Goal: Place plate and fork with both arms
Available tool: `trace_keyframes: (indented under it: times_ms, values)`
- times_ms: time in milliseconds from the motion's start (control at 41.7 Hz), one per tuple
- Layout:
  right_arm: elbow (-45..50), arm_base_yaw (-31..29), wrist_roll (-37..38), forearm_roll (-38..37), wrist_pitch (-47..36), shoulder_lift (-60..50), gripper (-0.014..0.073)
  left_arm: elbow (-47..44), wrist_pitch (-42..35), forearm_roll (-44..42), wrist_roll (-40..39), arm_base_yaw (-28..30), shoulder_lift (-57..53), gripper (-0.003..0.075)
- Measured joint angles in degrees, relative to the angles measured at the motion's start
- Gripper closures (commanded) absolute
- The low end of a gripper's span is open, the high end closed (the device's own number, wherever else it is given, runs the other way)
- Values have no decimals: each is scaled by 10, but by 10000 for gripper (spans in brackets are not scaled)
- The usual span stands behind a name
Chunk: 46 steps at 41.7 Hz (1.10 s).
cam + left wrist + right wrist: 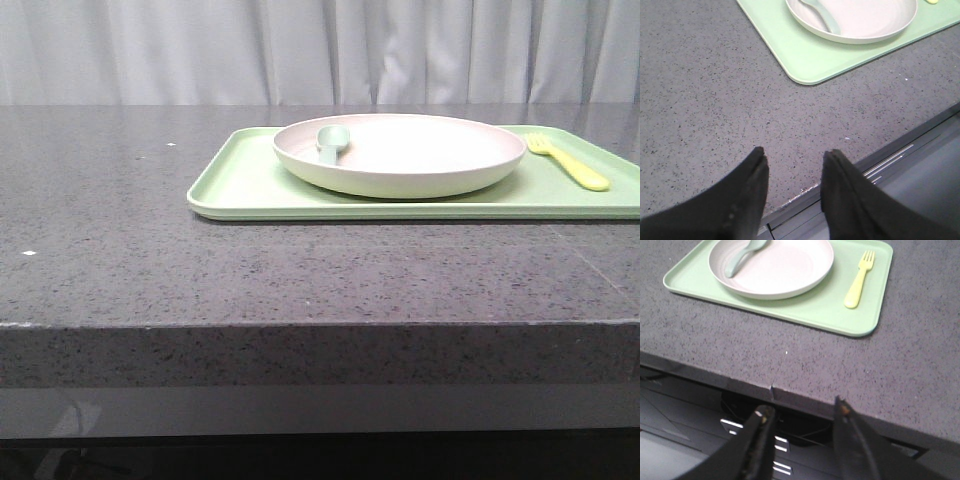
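Observation:
The pale pinkish-cream plate rests on a light-green tray. A pale-yellow fork lies on the tray beside the plate, tines pointing away from the table's front edge. My left gripper is open over the table's front edge, well short of the tray, holding nothing. My right gripper is open too, hanging above and in front of the table edge, empty. Neither gripper shows in the front view.
A grey-green spoon lies in the plate, its bowl inside the rim. The speckled grey tabletop runs from the tray to the front edge. White curtains hang behind.

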<state>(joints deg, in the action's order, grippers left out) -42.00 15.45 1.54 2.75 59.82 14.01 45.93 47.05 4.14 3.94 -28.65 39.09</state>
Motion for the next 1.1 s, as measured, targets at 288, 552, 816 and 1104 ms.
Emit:
trace_keyframes:
  times_ms: [288,552,816,1104]
  values:
    - [0,0,0,-1,-16,0,709,0,0,0,0,0,0,741]
    - [0,0,-1,-2,-22,0,711,0,0,0,0,0,0,741]
    - [0,0,-1,-2,-22,0,711,0,0,0,0,0,0,741]
    - [0,0,-1,-3,-22,0,711,-25,-23,2,0,17,-29,741]
